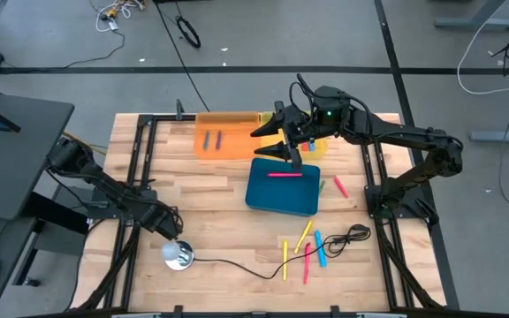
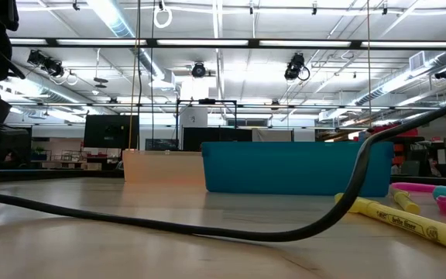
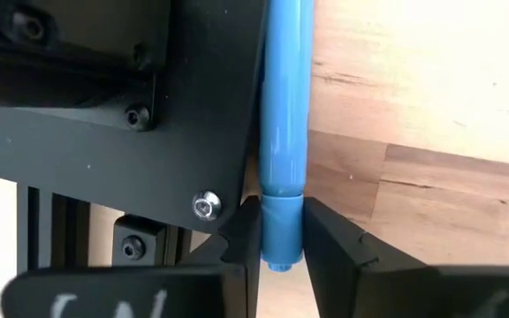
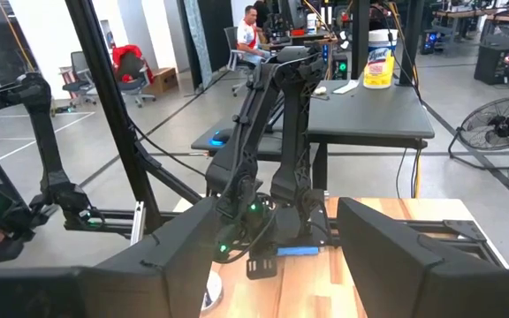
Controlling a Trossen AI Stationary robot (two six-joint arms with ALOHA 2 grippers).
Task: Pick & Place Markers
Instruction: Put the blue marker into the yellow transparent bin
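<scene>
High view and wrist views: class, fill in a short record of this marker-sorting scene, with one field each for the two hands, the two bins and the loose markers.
left hand: at the table's near-left edge, closed on a blue marker
right hand: open, empty, above the bins
teal bin: mid-table, one pink marker inside
orange bin: at the far edge, markers inside
loose markers: scattered near right, by the black cable

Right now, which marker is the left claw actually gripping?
The blue marker at the table's near-left corner, pinched at one end by the left claw. The other markers lie in the bins or loose near the cable.
</scene>
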